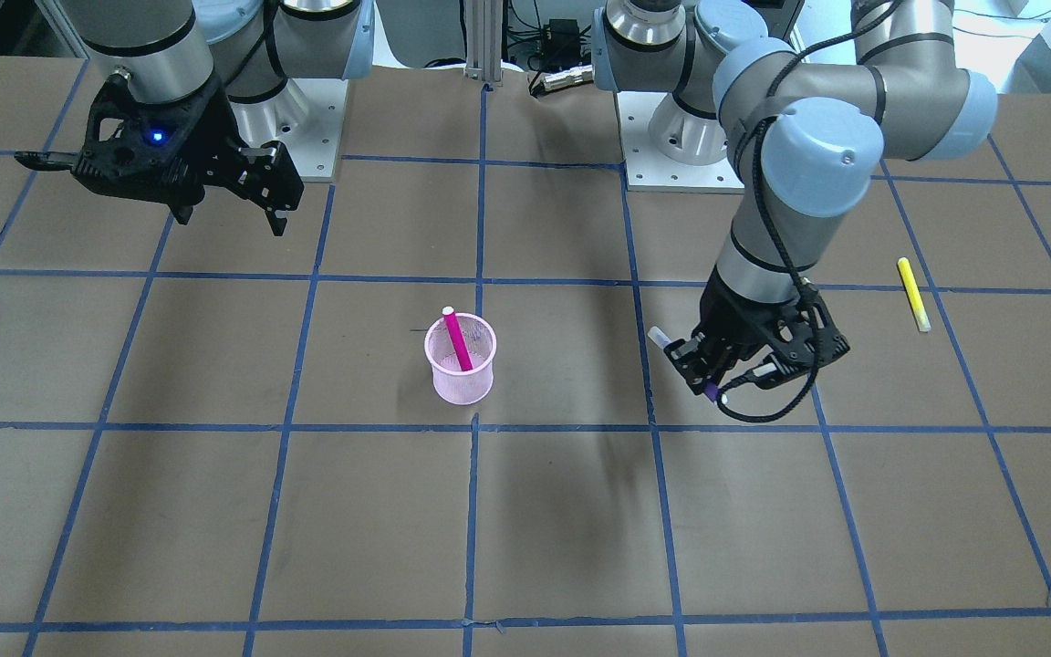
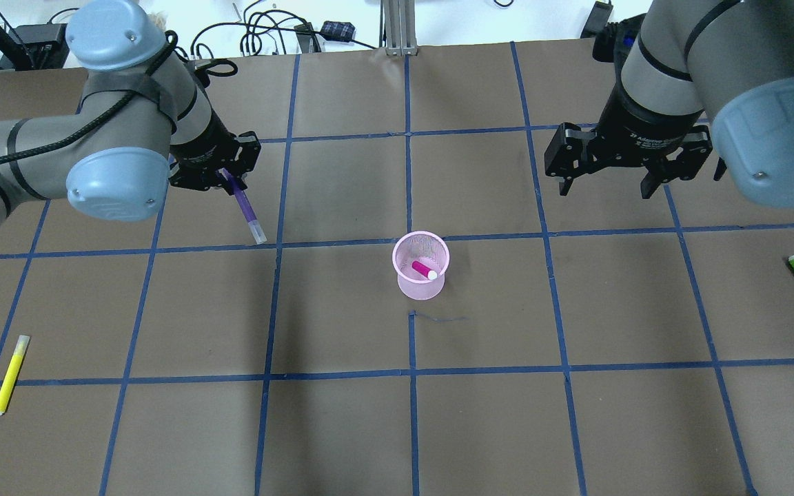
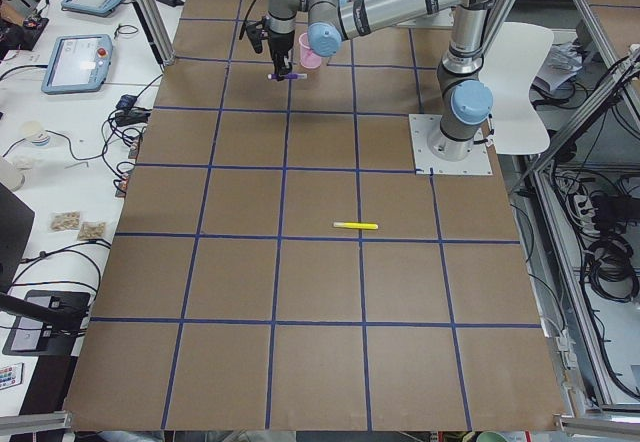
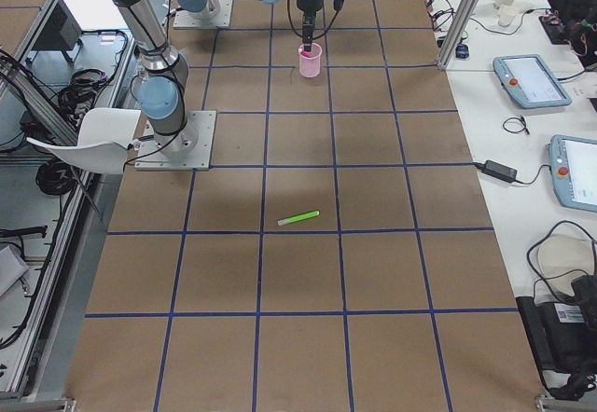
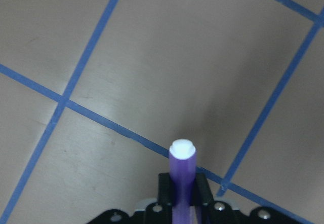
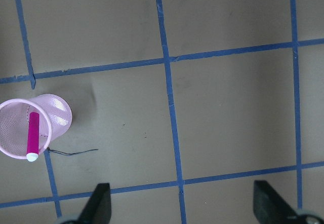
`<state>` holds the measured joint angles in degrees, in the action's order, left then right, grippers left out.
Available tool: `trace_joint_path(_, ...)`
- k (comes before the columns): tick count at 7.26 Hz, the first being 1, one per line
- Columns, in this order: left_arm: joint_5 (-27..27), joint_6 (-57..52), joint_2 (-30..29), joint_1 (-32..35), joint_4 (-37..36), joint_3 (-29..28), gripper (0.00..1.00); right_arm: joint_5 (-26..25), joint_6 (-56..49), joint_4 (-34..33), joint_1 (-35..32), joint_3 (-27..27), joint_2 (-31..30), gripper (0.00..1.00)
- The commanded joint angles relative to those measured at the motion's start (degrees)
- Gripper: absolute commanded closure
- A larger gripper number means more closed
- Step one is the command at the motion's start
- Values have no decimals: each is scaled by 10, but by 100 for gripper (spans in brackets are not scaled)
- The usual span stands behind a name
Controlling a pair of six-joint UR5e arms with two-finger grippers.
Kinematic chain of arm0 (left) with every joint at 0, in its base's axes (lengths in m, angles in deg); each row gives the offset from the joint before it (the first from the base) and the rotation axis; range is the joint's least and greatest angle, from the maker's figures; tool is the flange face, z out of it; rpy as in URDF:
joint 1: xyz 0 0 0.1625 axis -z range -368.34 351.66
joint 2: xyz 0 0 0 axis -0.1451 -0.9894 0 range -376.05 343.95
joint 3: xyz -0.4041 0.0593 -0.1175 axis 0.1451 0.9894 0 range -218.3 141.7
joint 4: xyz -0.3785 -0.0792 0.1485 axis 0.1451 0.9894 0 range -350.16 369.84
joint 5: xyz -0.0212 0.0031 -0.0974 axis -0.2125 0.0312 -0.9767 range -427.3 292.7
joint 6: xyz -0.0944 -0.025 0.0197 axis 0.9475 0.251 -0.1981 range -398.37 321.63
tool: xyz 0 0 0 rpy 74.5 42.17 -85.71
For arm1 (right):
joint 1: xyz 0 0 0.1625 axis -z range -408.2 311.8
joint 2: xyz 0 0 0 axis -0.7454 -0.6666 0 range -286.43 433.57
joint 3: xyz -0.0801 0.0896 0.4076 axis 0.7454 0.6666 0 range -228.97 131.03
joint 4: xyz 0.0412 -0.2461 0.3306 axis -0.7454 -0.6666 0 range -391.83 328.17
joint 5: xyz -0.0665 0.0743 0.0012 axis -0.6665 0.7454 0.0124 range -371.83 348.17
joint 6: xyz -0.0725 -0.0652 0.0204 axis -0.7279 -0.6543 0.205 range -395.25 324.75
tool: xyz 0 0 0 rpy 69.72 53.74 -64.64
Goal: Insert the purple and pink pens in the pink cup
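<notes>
Brown gridded table (image 2: 342, 427): your left gripper (image 2: 221, 179) is clamped on the purple pen (image 2: 247, 212), which slants white tip down. From there the pink cup (image 2: 416, 288) stands well apart on the robot's right, with the pink pen (image 2: 424, 269) already inside. Your right gripper (image 2: 604, 189) is spread and empty.

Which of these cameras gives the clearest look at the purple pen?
The overhead exterior view: almost the whole purple pen shows, side-on. The left wrist view sees it end-on, mostly its purple barrel. The front-facing view shows only bits, the exterior left view a tiny streak; the others, nothing clear.
</notes>
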<state>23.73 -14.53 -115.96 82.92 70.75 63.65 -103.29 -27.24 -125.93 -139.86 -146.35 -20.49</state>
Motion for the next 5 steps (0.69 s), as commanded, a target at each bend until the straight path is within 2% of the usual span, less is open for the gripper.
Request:
trace_joint_path(1,4,25,2,73,-25,-1,96,0,0,-1,0,0,0,0)
trace_joint_path(3,69,72,-9,163,-82,-1,96,0,0,-1,0,-1,0,0)
trace_joint_path(5,81,137,-12,214,-82,5,96,0,-1,-1,0,0,0,0)
